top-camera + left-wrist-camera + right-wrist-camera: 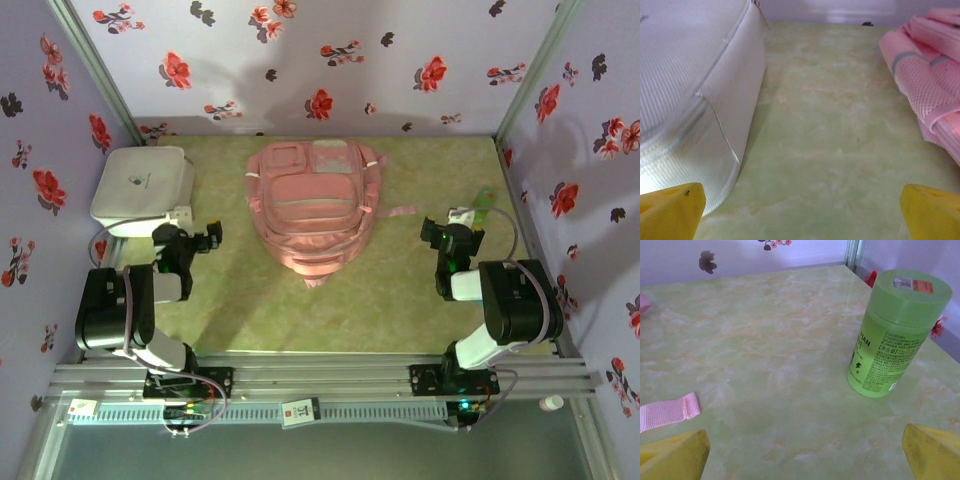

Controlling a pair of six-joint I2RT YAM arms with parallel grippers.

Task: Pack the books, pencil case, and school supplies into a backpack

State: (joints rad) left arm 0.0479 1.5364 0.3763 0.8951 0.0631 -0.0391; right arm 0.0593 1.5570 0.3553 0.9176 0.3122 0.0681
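– Yellow fingertips [670,212] in the bottom corners: are those yours?
– Yes, they belong to my left tool [801,212]. It is spread wide, with bare table [830,150] between them. My right tool [805,455] is spread just as wide and grips nothing.
– Where is the backpack?
– The backpack [925,75] lies ahead and to the right of my left tool, apart from it. A white box [695,100] sits close on that tool's left.
– And by the right tool?
– A green bottle [890,355] stands upright ahead, toward its right. The end of a pink strap [670,412] lies flat on the table just ahead of its left fingertip.
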